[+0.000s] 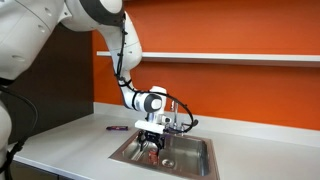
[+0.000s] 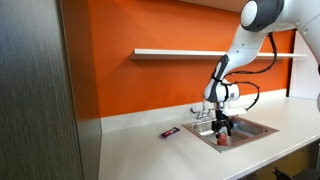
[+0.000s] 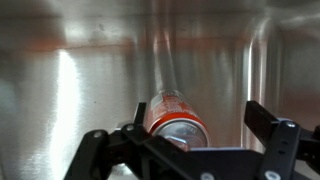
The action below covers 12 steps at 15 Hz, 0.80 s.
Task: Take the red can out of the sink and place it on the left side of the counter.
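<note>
The arm [image 1: 126, 62] comes down from 11 o'clock. The tool [image 1: 150, 147] points to 6 o'clock, fingers [image 3: 94, 146] spread wide apart.

The hand [image 1: 150, 150] hangs low inside the sink [image 1: 195, 156], fingers spread either side of the red can [image 3: 176, 112]. Steel walls hem it in on every side, and the wrist view shows one close behind the can. Straight up is the open way. The faucet [image 1: 183, 124] crowds the rear rim beside the wrist. Beyond the sink, the surface [image 1: 70, 146] offers a wide open stretch, with only a small purple object [image 1: 118, 128] near the wall. A shelf [image 1: 220, 57] juts out well above.
</note>
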Available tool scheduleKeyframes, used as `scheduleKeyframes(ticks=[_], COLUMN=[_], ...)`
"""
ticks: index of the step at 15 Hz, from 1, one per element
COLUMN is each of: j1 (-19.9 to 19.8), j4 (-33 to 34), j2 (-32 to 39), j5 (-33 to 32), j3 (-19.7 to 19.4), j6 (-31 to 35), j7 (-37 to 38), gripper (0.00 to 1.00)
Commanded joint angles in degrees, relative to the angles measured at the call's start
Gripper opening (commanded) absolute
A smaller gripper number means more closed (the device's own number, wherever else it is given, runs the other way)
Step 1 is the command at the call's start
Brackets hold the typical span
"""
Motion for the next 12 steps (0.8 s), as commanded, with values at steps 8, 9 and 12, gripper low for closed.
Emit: scheduleKeyframes(ticks=[8,9,12], j1=[-1.7,-1.7,-1.7], j4=[2.1,2.1,2.0], j2=[1.0,1.1,1.1], j5=[-0.9,-0.9,-0.9], j3=[0.9,1.0,1.0], j6=[-0.1,-0.1,-0.1], j7=[0.6,0.6,0.6], gripper=[1.00,1.00,1.00])
